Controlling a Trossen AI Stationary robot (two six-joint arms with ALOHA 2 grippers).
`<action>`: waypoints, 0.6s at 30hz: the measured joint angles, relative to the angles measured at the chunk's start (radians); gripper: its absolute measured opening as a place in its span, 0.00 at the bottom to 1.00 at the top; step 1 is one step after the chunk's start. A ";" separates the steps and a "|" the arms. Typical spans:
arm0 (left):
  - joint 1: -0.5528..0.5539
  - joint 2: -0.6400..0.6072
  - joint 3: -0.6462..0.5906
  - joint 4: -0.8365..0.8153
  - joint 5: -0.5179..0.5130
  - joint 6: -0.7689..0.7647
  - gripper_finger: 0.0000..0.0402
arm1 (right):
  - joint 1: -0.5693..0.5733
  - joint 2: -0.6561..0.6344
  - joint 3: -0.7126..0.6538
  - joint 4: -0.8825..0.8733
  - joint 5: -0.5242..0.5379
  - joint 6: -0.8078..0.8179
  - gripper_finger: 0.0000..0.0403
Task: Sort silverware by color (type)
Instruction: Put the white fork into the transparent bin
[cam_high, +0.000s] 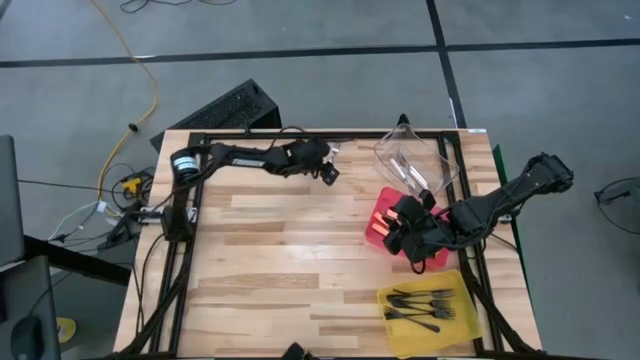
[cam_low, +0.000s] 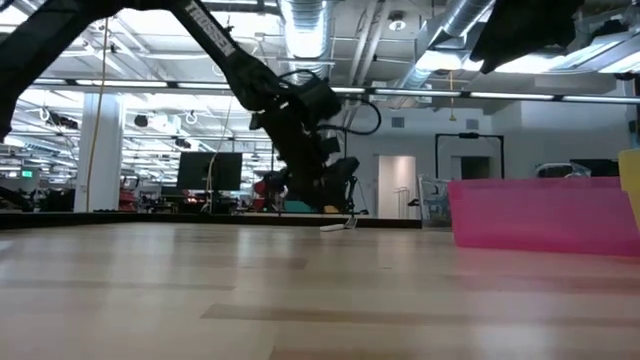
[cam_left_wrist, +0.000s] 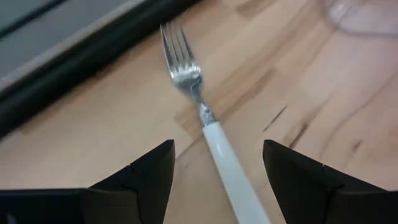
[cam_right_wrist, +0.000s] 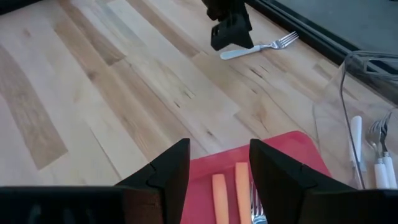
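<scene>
A: Wooden planks run across the table (cam_high: 260, 260), with a big open workshop behind it, pipes and strip lights overhead. Where's the last stray fork?

B: One white-handled fork (cam_left_wrist: 208, 121) lies flat on the wood near the far edge, just beside the clear bin (cam_high: 415, 160). Everything else looks sorted: black forks (cam_high: 420, 305) in the yellow bin (cam_high: 385, 320), orange handles (cam_right_wrist: 230, 190) in the red bin (cam_right_wrist: 298, 149).

A: Which arm gets it?

B: The left gripper (cam_left_wrist: 217, 165), I'd say. It hovers right over the handle, jaws wide apart and holding nothing. The fork's length runs straight out between the two fingers, prongs pointing away, so the jaws already cross the handle squarely.

A: And the other one?

B: The right gripper (cam_right_wrist: 219, 165) waits over the red bin, partly open, empty, well apart from that fork.
</scene>
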 joint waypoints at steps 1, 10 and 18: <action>0.008 0.015 0.009 -0.004 0.017 -0.004 0.57 | 0.000 0.000 0.000 -0.001 0.000 0.000 0.48; -0.009 0.025 0.044 -0.076 -0.001 -0.004 0.57 | 0.000 0.000 0.000 -0.005 -0.002 0.000 0.48; -0.040 0.025 0.134 -0.168 -0.007 0.039 0.56 | 0.000 0.000 0.000 -0.005 0.000 0.000 0.48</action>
